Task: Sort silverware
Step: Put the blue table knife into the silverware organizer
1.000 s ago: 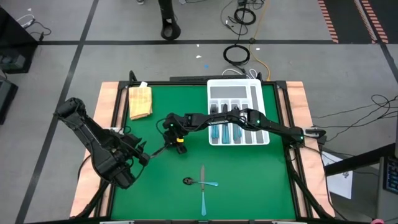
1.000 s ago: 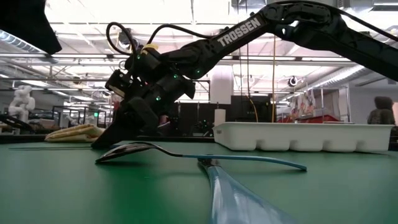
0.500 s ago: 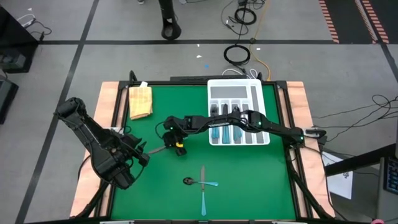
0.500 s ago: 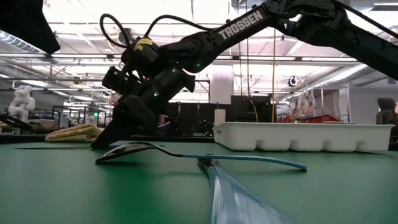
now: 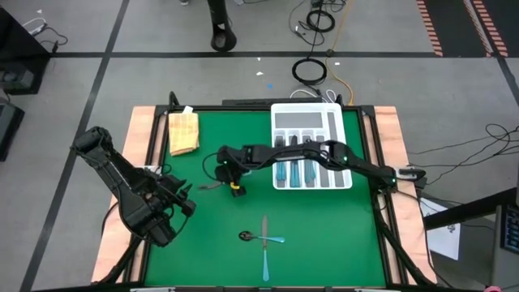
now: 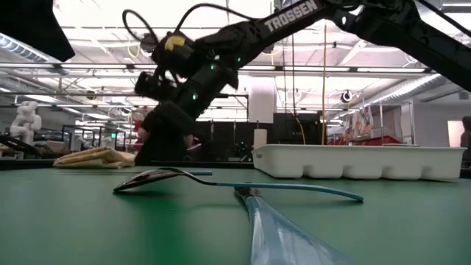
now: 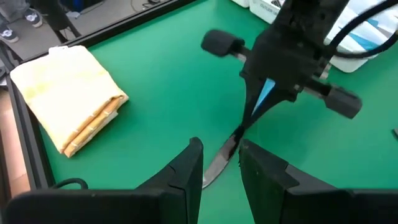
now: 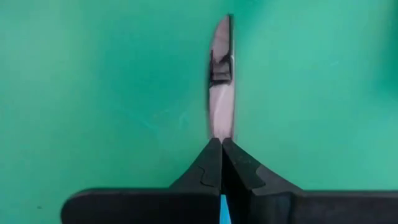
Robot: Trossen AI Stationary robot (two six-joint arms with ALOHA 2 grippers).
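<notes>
My right gripper [image 8: 222, 146] is shut and empty above a knife [image 7: 219, 163] with a light-blue handle and a silvery blade, left of the table's middle [image 5: 209, 186]. A spoon [image 5: 258, 238] and a second knife [image 5: 265, 253] lie crossed on the green mat near the front edge. More silverware lies in the white tray [image 5: 312, 105] at the far right. My left gripper [image 5: 186, 199] waits open near the left edge, pointing at that knife. My right gripper has nothing between its two fingers, just above where blade meets handle [image 8: 221, 132]. The blue handle [image 7: 266, 93] runs back beneath the fingers, so they lie along the knife. They slant down from the table's right. The blade [image 8: 221, 93] runs on past the fingertips; whether its tip touches the mat I cannot tell.
A folded yellow cloth [image 5: 182, 132] lies at the far left corner. Open green mat spreads between the knife below my right gripper and the crossed spoon and knife. The right arm [image 5: 324, 154] reaches across the tray's near half.
My right gripper has risen from the mat and tipped a little, leaving the knife below it. The handle end lies low at the mat, and the knife has shifted slightly toward the far edge.
</notes>
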